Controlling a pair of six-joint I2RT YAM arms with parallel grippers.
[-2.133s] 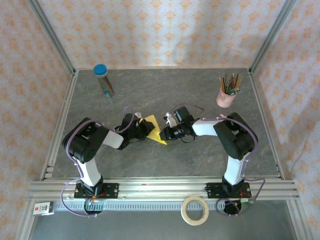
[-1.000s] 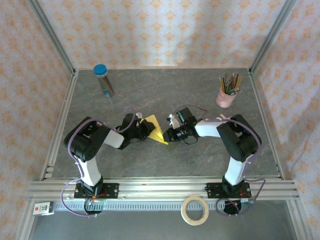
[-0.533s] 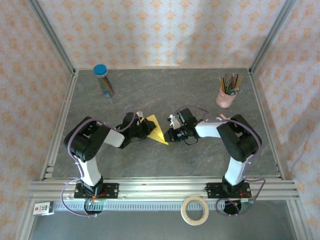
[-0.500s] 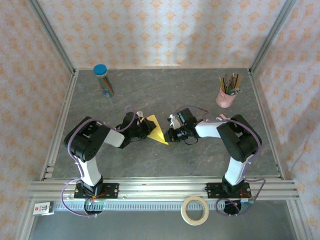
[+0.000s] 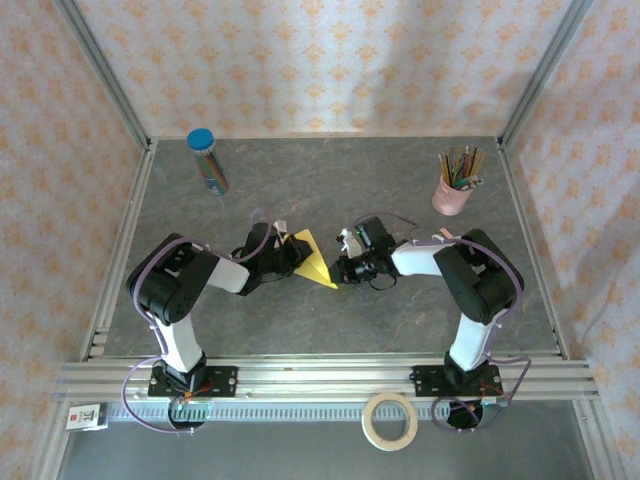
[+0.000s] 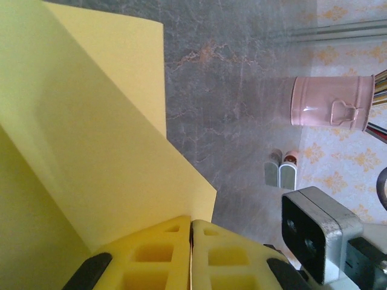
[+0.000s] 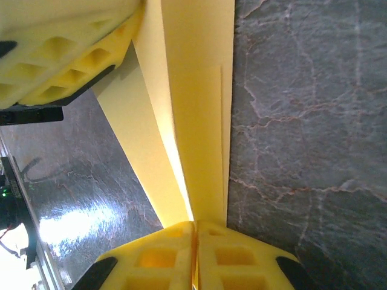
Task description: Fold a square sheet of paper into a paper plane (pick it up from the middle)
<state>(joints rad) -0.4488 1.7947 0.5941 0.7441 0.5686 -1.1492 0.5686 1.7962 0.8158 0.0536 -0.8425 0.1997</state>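
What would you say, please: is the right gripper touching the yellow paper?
Touching. The right wrist view shows the right gripper with jaws shut on the yellow paper, whose edge enters the seam between them.

Two black-and-white arms (image 5: 172, 290) carry purple cables (image 5: 127, 395), the left gripper (image 6: 191, 228) and right gripper (image 7: 195, 228) yellow-fingered with hollow cells.

No word, number or brand mark can be read in any of the views. In the top view, a small white tag (image 5: 88, 415) on the frame rail (image 5: 300, 380) at the near left corner carries dark printed marks. They may be a code or a short line of text, but they are too small to make out.
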